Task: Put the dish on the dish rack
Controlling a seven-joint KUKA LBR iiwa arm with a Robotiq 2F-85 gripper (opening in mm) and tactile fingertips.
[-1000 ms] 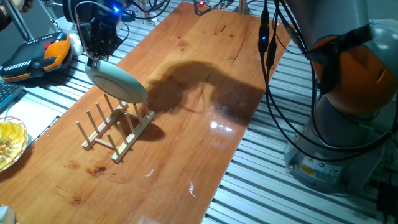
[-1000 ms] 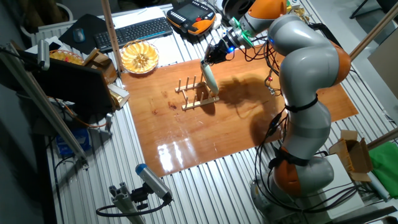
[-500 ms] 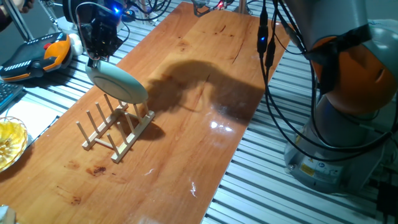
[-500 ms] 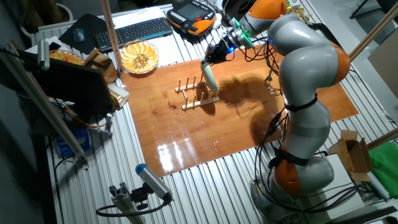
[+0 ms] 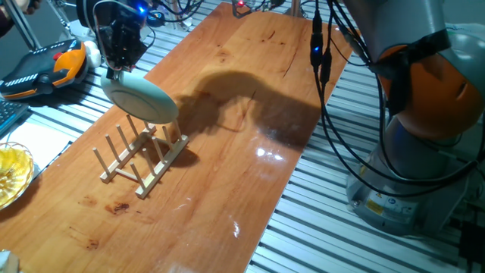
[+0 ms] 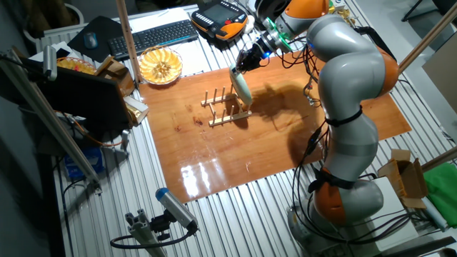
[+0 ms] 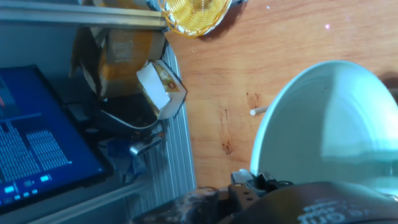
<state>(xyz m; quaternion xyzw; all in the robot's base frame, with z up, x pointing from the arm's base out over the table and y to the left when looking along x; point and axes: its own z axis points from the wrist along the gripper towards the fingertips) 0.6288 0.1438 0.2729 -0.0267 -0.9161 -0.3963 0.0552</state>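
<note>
Mint-green dish (image 5: pixel 139 98) hanging beneath clamped jaws, above dish rack (image 5: pixel 142 156)

I see bare worktop (image 5: pixel 227 174) right of the dish rack (image 5: pixel 140 159); its upright pegs stand under the dish (image 5: pixel 140 100).

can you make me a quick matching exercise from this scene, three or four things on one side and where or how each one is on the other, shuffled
Things:
1. dish
2. dish rack
3. yellow bowl
4. gripper

States:
A. standing on the wooden table top
B. held tilted above the rack's end
C. shut on the dish's rim
D. off the wood, beside the keyboard

Pairs: 1-B, 2-A, 3-D, 4-C
</note>
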